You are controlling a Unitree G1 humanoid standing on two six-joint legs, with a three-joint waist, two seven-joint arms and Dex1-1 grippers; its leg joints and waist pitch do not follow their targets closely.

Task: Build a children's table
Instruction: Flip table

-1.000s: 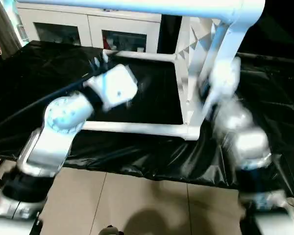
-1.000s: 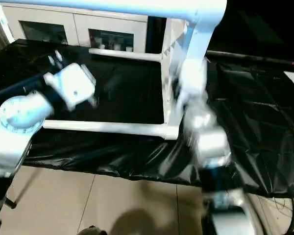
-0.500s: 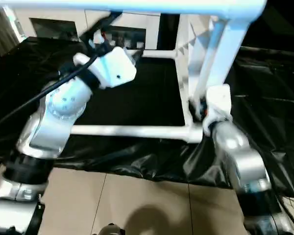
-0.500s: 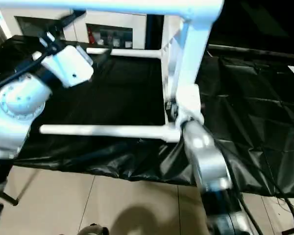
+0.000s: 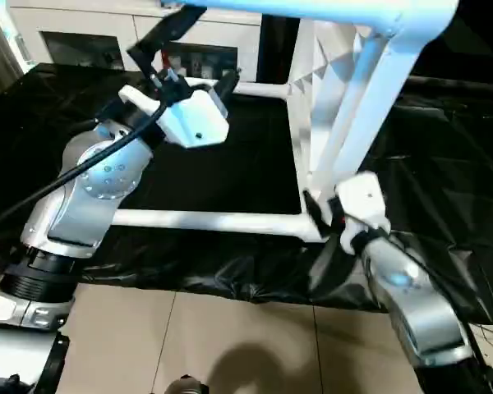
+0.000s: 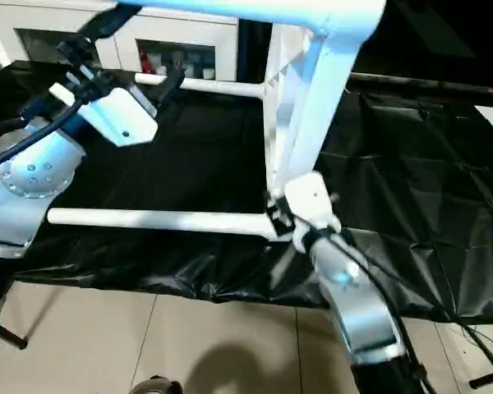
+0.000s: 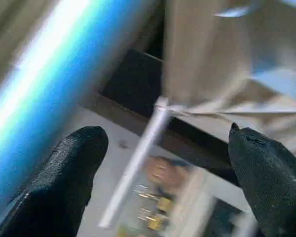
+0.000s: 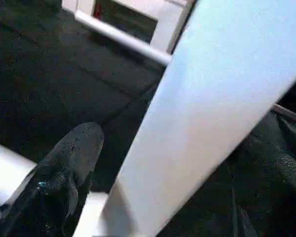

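Three white legs show on the children's table [image 5: 312,123]: it stands tipped on its side on the black-covered table [image 5: 444,164], tabletop [image 5: 324,90] upright with its ribbed underside facing your left arm. One leg [image 5: 205,219] lies along the black cover near the front edge, running away from the tabletop's lowest corner socket. Another leg [image 5: 263,89] runs parallel farther back. A third [image 5: 312,12] crosses high overhead from the top corner, and the tabletop's front edge slants from that top corner down toward the lowest socket.

Your right gripper [image 5: 316,209] sits right at that lowest socket, beside the lower end of the slanting edge. In the right wrist view one black finger [image 8: 71,153] lies just beside that edge [image 8: 212,108], apart from it; the other finger is hidden behind it, so you cannot tell how wide this gripper is.

Your left gripper [image 7: 163,173] is raised above the cover, just below the overhead leg [image 7: 64,64] and well apart from the lowest socket. Its fingers [image 7: 76,163] are spread wide with nothing between them.

A black cable [image 5: 57,185] loops from your left wrist over the forearm. White cabinets with glass doors [image 5: 189,45] stand behind the table, beyond the children's table. Tiled floor [image 5: 230,336] lies below the cover's crumpled front edge.
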